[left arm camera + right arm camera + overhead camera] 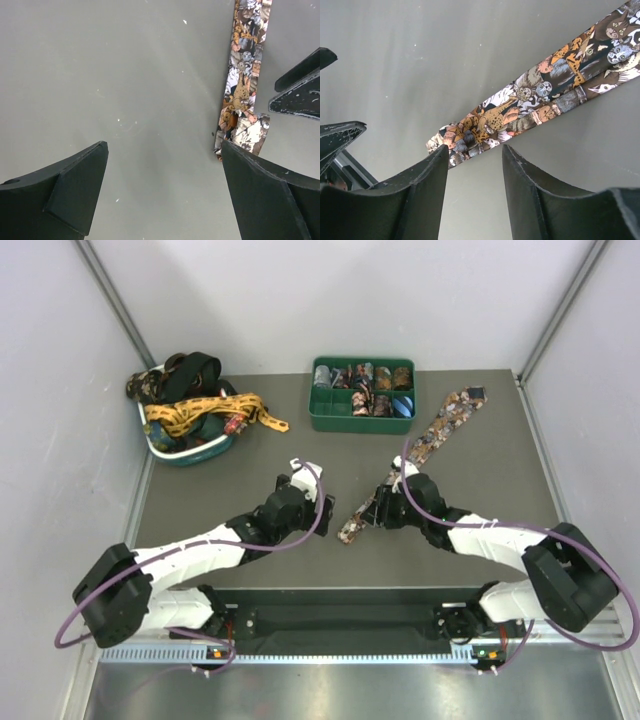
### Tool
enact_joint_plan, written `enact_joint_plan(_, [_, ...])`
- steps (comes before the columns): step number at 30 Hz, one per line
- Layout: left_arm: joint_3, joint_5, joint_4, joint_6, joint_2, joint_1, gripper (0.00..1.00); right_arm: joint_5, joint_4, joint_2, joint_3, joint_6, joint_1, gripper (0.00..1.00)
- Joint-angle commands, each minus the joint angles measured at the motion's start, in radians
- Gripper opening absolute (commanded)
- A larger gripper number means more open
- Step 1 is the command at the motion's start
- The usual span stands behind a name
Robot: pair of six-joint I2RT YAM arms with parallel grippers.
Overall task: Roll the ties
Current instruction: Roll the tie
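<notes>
**Grey table (500, 470), one animal-print tie (440, 435) on the diagonal**

Tabletop is plain grey (a few white specks on it) and the animal-print tie lies flat, long axis diagonal. Its narrow end points near-left and its wide end points off to the far right.

- For the right gripper (474, 150), the jaws are roughly half apart with nothing between them. The narrow end sits just past its tips, and the strip runs away up and to the right.
- For the left gripper (164, 150), the jaws are spread wide over bare table and hold nothing. The narrow tip lies just outside its right-hand finger (260, 190).

Beyond both, the green tray (362, 424) holds rolled ties (365, 378).
</notes>
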State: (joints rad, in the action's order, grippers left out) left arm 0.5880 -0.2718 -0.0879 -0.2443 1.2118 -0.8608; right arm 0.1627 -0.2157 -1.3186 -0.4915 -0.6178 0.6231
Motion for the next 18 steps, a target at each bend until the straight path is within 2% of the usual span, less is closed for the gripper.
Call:
enact_joint_plan(1, [0.023, -0.008, -0.03, -0.023, -0.043, -0.001, 0.99, 0.012, -0.013, 0.021, -0.013, 0.027, -0.017, 0.47])
enact_joint_plan(4, [-0.002, 0.081, -0.095, 0.006, -0.057, -0.001, 0.99, -0.006, 0.013, 0.038, -0.025, 0.036, -0.017, 0.46])
enact_joint_plan(6, [0.021, 0.152, -0.073, 0.02, -0.043, -0.003, 0.99, -0.022, 0.036, 0.047, -0.028, 0.039, -0.019, 0.47])
enact_joint_plan(9, [0.076, 0.189, -0.018, 0.028, 0.024, -0.009, 0.99, -0.02, 0.045, 0.056, -0.027, 0.039, -0.029, 0.46])
enact_joint_plan(12, [0.127, 0.305, 0.011, 0.049, 0.116, -0.015, 0.99, -0.015, 0.052, 0.07, -0.021, 0.036, -0.04, 0.46])
enact_joint_plan(18, [0.202, 0.281, 0.039, 0.103, 0.274, -0.066, 0.96, 0.003, 0.058, 0.105, 0.001, 0.035, -0.069, 0.46])
